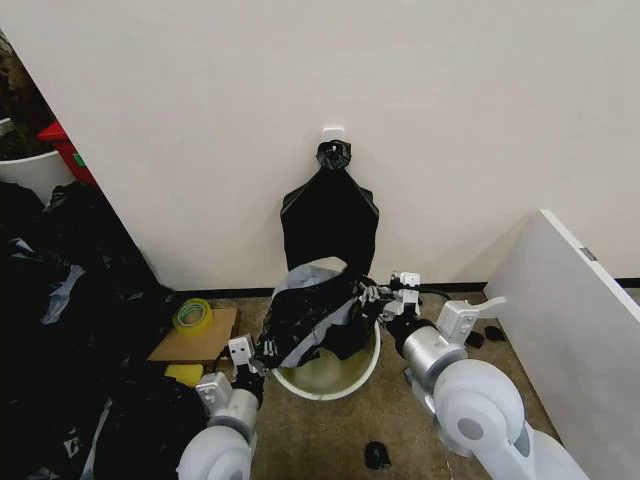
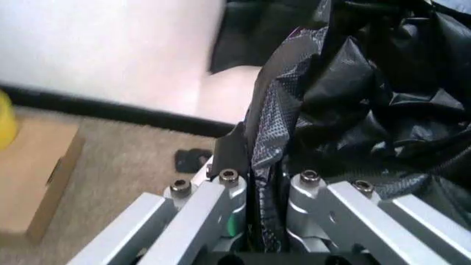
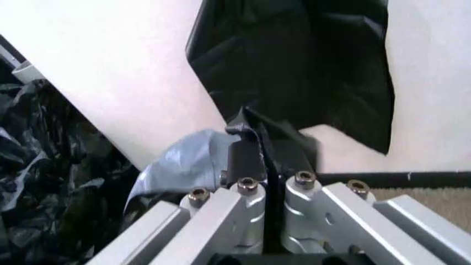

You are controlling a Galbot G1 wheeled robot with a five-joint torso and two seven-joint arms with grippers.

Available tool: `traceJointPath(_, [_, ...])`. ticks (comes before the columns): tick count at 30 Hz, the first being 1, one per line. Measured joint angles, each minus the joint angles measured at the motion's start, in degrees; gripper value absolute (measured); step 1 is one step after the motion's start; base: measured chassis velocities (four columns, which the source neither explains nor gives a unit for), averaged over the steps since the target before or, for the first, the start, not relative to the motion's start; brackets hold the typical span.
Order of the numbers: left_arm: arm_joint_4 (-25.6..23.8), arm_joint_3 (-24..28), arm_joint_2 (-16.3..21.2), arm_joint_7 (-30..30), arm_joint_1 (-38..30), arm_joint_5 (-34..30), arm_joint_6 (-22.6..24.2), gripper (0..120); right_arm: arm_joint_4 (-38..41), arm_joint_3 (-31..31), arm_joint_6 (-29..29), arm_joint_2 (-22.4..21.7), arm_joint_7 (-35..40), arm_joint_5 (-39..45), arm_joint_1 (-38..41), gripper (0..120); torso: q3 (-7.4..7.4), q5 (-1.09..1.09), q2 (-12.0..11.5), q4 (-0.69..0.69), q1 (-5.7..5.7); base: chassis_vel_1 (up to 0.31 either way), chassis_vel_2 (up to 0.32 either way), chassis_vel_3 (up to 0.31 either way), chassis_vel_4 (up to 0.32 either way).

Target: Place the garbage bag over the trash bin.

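The trash bin (image 1: 336,388) is a round white bucket standing on the carpet by the wall. The garbage bag (image 1: 312,314), black and crinkled, is stretched above the bin's opening between both grippers, covering its far half. At the bag's near left edge, my left gripper (image 1: 263,353) is shut on the film; the left wrist view shows the bag (image 2: 368,99) running down between that gripper's (image 2: 259,165) closed fingers. My right gripper (image 1: 379,299) pinches the bag's far right edge, and in the right wrist view a thin fold of the bag (image 3: 187,163) is clamped in the gripper (image 3: 266,152).
A flat black fan-shaped bundle (image 1: 330,218) hangs from a wall hook behind the bin. A large heap of black plastic (image 1: 60,330) lies at the left. A cardboard box (image 1: 195,340) holds a tape roll (image 1: 193,315). A white panel (image 1: 585,320) stands at the right.
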Motion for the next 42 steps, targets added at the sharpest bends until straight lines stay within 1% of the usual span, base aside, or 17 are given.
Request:
traceJointPath(1, [0.00,0.00,0.00,0.00,0.00,0.00,0.00,4,0.00,0.00,0.00,0.00,0.00,0.00,0.00,0,0.00,0.00,0.00,0.00,0.00,0.000,0.000,0.000,0.000])
traceJointPath(3, [-0.48,0.18,0.75,2.41,0.80,3.93,-0.92,4,-1.92,-0.06,-0.26,-0.14,2.07,2.79,2.52,0,0.00,0.00,0.00,0.00,0.00,0.000,0.000,0.000,0.000])
traceJointPath(6, [-0.65,0.20,1.39,4.22,1.71,7.58,-2.24,4,-5.11,0.68,-1.60,-0.55,8.35,9.32,5.39,0,0.01,0.01,0.00,0.03,0.00,0.000,0.000,0.000,0.000])
traceJointPath(10, [-0.42,0.00,1.23,4.50,1.82,7.71,-2.96,4,-5.96,1.47,-2.39,-0.74,12.13,11.24,5.71,0,0.00,0.01,0.00,0.01,0.00,0.000,0.000,0.000,0.000])
traceJointPath(12, [0.29,-0.73,0.62,4.53,1.55,5.76,-3.70,4,-6.83,2.90,-3.66,-1.10,17.24,13.57,5.22,0,0.00,0.01,0.00,0.01,0.00,0.000,0.000,0.000,0.000])
traceJointPath(14, [0.48,-1.00,0.42,4.43,1.38,4.71,-3.74,4,-7.08,3.52,-3.87,-1.26,18.63,14.38,4.95,0,0.01,0.01,0.00,0.01,0.00,0.000,0.000,0.000,0.000])
traceJointPath(16, [0.86,-1.49,-0.01,3.83,0.91,1.79,-3.49,4,-7.27,5.45,-4.17,-1.89,20.90,16.55,4.23,0,0.00,0.01,0.00,0.00,0.00,0.000,0.000,0.000,0.000])
traceJointPath(18, [0.99,-1.61,-0.12,3.42,0.71,0.56,-3.21,4,-7.20,6.12,-4.21,-2.24,21.09,17.07,3.91,0,0.00,0.01,0.00,0.00,0.00,0.000,0.000,0.000,0.000])
traceJointPath(20, [1.06,-1.88,-0.46,2.06,0.19,-2.52,-2.41,4,-5.83,7.25,-4.26,-3.29,20.02,17.44,2.55,0,0.00,0.01,0.00,0.01,0.00,0.000,0.000,0.000,0.000])
traceJointPath(21, [1.06,-1.88,-0.46,2.06,0.19,-2.52,-2.41,4,-5.83,7.25,-4.26,-3.29,20.02,17.44,2.55,0,0.00,0.01,0.00,0.01,0.00,0.000,0.000,0.000,0.000])
traceJointPath(24, [1.15,-2.02,-0.91,0.59,-0.60,-4.64,-1.85,4,-2.47,7.22,-4.69,-3.67,17.73,17.00,0.11,0,0.00,0.00,0.00,0.00,0.00,0.000,0.000,0.000,0.000])
traceJointPath(30, [1.69,-2.16,-1.18,-0.99,-1.76,-6.18,-1.57,4,4.09,5.75,-6.60,-2.86,15.78,15.99,-5.02,0,0.00,-0.01,0.00,0.01,0.00,0.000,0.000,0.000,0.000])
traceJointPath(32, [1.79,-2.16,-1.25,-1.25,-1.98,-6.62,-1.49,4,4.86,5.43,-7.10,-2.66,15.59,15.58,-6.10,0,0.00,0.00,0.00,0.00,0.00,0.000,0.000,0.000,0.000])
traceJointPath(36, [1.81,-2.16,-1.28,-1.71,-2.55,-7.86,-1.08,4,6.23,5.03,-9.65,-2.31,15.07,13.52,-9.09,0,0.00,0.00,0.00,0.01,0.00,0.000,0.000,0.000,0.000])
traceJointPath(38, [1.81,-2.15,-1.19,-1.77,-2.91,-8.12,-0.91,4,7.49,5.18,-12.71,-2.83,14.73,12.08,-10.87,0,0.00,0.01,0.00,0.00,0.00,0.000,0.000,0.000,0.000])
traceJointPath(40, [1.81,-2.19,-1.06,-1.82,-3.25,-8.35,-0.83,4,8.95,5.58,-14.25,-3.68,13.41,10.73,-12.25,3,0.00,0.00,0.00,0.00,0.00,0.000,0.000,0.000,0.000])
traceJointPath(42, [1.81,-2.31,-0.76,-1.76,-3.67,-8.57,-0.76,4,10.91,6.45,-15.68,-5.15,11.21,8.67,-13.73,12,0.00,-0.01,0.00,0.00,0.00,0.000,0.000,0.000,0.000])
